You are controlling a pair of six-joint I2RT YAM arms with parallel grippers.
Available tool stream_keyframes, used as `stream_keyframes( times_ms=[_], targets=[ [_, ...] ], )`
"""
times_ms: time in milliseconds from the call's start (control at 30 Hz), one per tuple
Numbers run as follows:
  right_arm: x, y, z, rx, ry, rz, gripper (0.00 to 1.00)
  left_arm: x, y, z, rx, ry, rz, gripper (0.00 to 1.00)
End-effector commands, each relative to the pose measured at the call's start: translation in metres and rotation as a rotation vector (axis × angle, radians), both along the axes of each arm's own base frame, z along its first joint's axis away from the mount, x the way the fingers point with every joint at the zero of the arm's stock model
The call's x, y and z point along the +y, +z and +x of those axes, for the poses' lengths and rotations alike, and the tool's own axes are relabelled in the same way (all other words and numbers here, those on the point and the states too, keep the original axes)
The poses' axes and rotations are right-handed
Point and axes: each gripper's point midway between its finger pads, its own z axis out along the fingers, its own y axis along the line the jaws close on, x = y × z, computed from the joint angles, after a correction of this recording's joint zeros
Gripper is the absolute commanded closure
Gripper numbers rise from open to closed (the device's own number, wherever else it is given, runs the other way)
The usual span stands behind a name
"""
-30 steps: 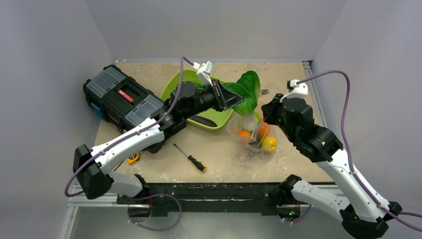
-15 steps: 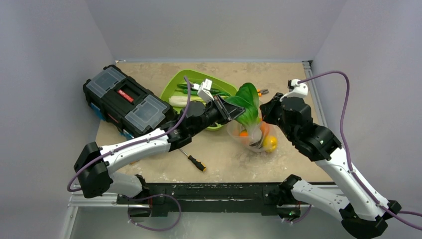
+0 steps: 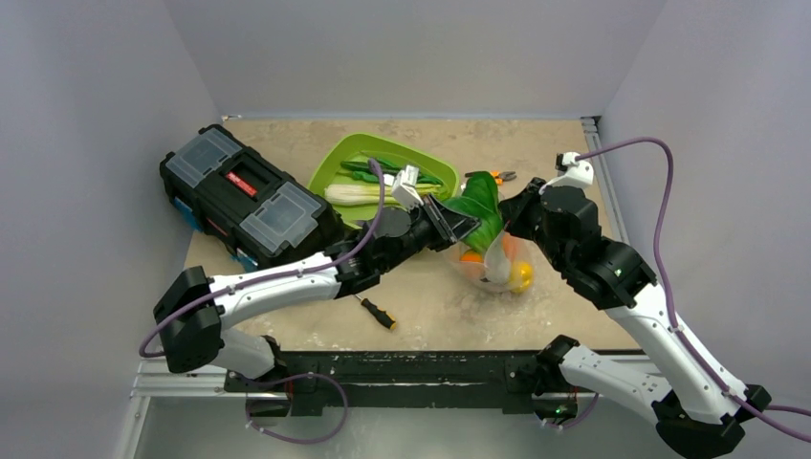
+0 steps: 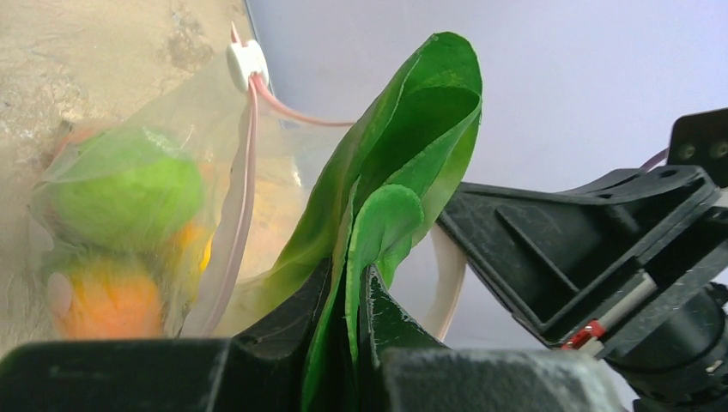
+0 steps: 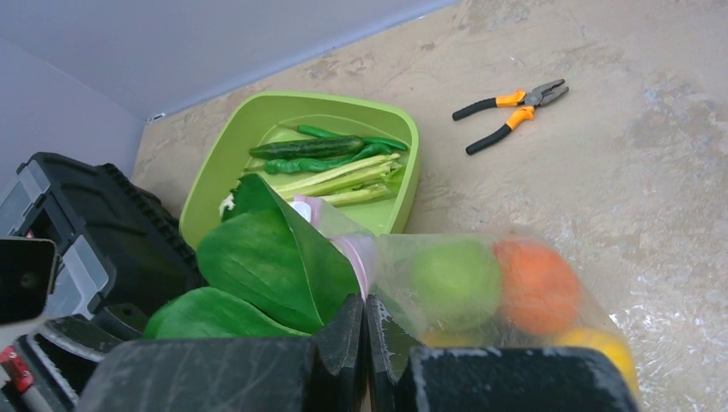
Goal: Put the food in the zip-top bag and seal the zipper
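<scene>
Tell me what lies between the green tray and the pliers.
Nothing: bare tabletop separates the green tray from the pliers, clearest in the right wrist view.

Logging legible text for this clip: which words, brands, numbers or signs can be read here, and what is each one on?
Red label on the black toolbox lid: white marks, too blurred to read.
Nothing else shows legible text: not the lime-green tray, zip-top bag, pliers or screwdriver.
</scene>
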Motion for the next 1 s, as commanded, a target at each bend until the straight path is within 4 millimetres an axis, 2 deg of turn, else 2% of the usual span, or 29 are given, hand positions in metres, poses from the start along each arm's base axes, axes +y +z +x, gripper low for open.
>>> stream_keyframes(
  times_ms=[0,133,333,567,700,733,800,867,967],
  targets=[
    [0.003,0.028,0.005,-0.063,-0.022,0.088,1.0,-0.014,0.003,-0.004,-0.028,-0.003,-0.059,1.0],
    [0.001,0.026,0.004,-0.062,-0.029,0.084,1.0,-0.022,-0.014,-0.006,-0.052,0.0,-0.027,1.0],
    [0.002,0.024,0.002,-0.055,-0.023,0.09,1.0,-0.032,-0.021,-0.007,-0.082,0.008,-0.024,1.0],
    [0.002,0.024,0.001,-0.052,-0.016,0.093,1.0,-0.039,-0.031,-0.007,-0.059,0.004,-0.021,1.0],
    [0.001,0.024,0.0,-0.053,-0.018,0.093,1.0,-0.036,-0.044,-0.012,0.019,-0.002,0.01,1.0],
    [0.001,0.024,0.0,-0.053,-0.017,0.092,1.0,-0.036,-0.043,-0.013,0.054,0.001,-0.028,1.0],
    [0.001,0.026,0.0,-0.059,-0.014,0.084,1.0,-0.034,-0.028,-0.015,0.073,-0.013,-0.101,1.0],
    [-0.004,0.029,0.0,-0.064,-0.03,0.073,1.0,-0.024,-0.025,-0.014,0.136,0.03,-0.121,1.0],
    [-0.004,0.027,-0.001,-0.065,-0.029,0.084,1.0,-0.021,-0.005,-0.012,0.145,0.017,-0.203,1.0]
  ],
)
